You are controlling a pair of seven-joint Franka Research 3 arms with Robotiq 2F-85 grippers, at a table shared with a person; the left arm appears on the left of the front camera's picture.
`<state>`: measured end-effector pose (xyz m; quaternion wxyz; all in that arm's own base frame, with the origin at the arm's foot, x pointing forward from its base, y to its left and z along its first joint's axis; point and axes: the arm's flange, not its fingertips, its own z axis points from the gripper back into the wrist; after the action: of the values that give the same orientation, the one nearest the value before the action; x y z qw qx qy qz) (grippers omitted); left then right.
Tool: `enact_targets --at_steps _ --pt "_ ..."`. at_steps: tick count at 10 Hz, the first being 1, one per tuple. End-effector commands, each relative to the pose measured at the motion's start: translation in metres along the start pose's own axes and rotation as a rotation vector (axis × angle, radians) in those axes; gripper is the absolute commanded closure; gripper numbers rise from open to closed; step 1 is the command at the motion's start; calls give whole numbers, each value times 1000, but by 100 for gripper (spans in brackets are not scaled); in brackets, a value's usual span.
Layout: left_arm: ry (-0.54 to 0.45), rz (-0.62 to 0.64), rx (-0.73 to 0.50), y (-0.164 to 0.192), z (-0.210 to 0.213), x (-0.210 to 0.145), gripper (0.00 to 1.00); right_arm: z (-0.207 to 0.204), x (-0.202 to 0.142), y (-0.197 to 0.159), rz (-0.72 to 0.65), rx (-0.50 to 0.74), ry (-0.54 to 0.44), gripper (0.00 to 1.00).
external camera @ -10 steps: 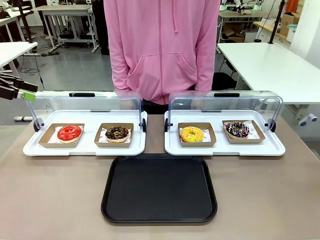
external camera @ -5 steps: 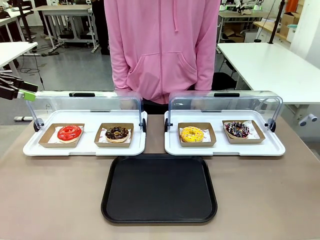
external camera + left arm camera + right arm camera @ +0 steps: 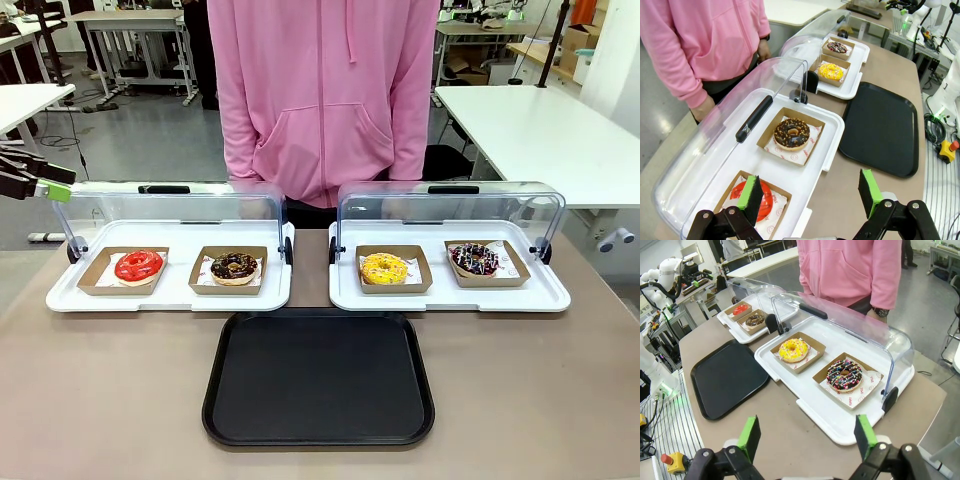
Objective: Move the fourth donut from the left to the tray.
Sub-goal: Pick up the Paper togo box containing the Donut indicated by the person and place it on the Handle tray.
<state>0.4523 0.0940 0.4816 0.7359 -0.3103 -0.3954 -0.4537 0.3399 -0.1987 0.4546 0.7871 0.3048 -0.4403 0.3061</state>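
Observation:
The fourth donut (image 3: 474,259), chocolate-iced with white drizzle and pink-red sprinkles, lies in a brown cardboard holder at the right end of the right white tray. It also appears in the right wrist view (image 3: 844,375) and, far off, in the left wrist view (image 3: 837,47). The black tray (image 3: 318,378) lies bare on the table in front of both white trays. My left gripper (image 3: 55,183) hovers open at the far left edge, above the left white tray (image 3: 810,192). High over the table's right end, my right gripper (image 3: 807,435) is open and holds nothing.
A red donut (image 3: 138,265), a chocolate donut with crumbs (image 3: 234,266) and a yellow donut (image 3: 384,268) sit in holders on the two white trays (image 3: 450,298), whose clear lids (image 3: 450,205) stand raised behind them. A person in a pink hoodie (image 3: 325,100) stands at the far side.

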Motion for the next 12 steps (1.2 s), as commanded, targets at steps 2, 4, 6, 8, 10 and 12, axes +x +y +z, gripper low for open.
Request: enact_targets --at_steps 2,4,6,8,10,12 --pt "-6 1 -4 -1 0 1 0 -1 1 -3 26 -5 -30 0" --pt "-6 1 -4 -1 0 1 0 -1 1 -3 26 -5 -30 0" --pt "-6 1 -4 -1 0 1 0 -1 1 -3 26 -5 -30 0" --pt "-6 1 -4 -1 0 1 0 -1 1 -3 26 -5 -30 0" --pt "-6 1 -4 -1 0 1 0 -1 1 -3 26 -5 -30 0" --pt "-6 1 -4 -1 0 1 0 -1 1 -3 26 -5 -30 0"
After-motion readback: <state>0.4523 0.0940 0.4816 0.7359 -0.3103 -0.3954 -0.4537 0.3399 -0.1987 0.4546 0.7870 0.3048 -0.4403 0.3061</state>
